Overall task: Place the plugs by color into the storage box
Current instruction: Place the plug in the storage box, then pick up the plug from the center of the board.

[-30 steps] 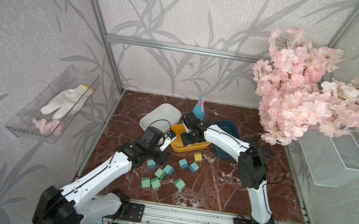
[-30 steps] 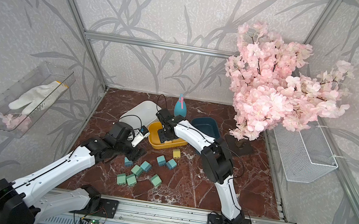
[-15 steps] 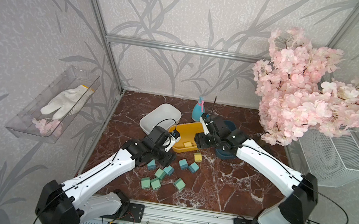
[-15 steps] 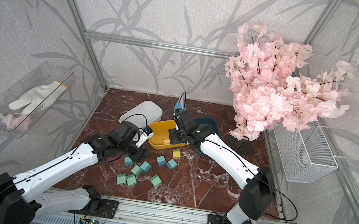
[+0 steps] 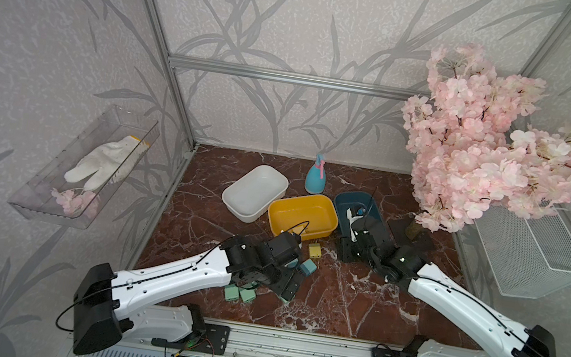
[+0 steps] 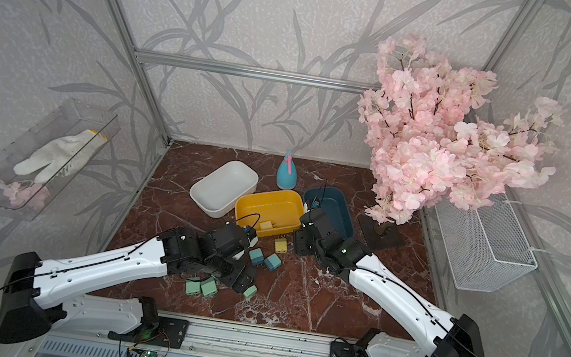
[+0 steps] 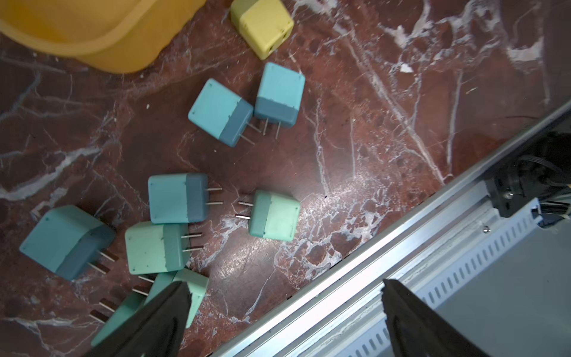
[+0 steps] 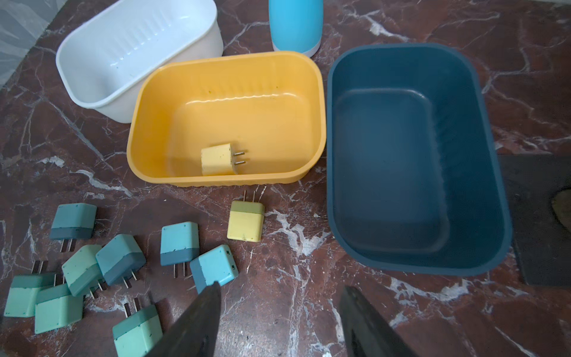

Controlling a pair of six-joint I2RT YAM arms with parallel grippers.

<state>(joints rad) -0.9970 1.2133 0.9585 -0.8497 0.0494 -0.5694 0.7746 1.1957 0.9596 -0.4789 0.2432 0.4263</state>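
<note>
Plugs (image 8: 179,244) are scattered across the marble table (image 8: 309,309), and only one is boxed: a yellow plug (image 8: 219,159) lies on its side inside the yellow box (image 8: 227,57), well ahead of the right pincer (image 8: 281,290). That pincer hangs over bare marble, jaws apart, nothing between them. Right at one fingertip sits a teal plug (image 8: 214,267), and the tip overlaps its corner in the right wrist view; touching or not, I can't tell. A second yellow plug (image 8: 245,221) lies on the table further ahead of the pincer, prongs aimed at the yellow box and just short of its wall. The dark blue box (image 8: 401,48) lies ahead on the other finger's side, right against the yellow one. The white box (image 8: 123,46) sits beyond them, near the spray bottle (image 8: 295,21).

Over to the left pincer (image 7: 285,287): jaws spread wide, gripping nothing. One finger covers part of a mint plug (image 7: 199,287), and the other hangs over the aluminium rail (image 7: 401,235) along the table's front edge. Ahead of it lie four teal plugs and more mint ones, all on their sides, the nearest mint one just beyond that covered plug. In both top views this pincer sits low over the mint cluster.
</note>
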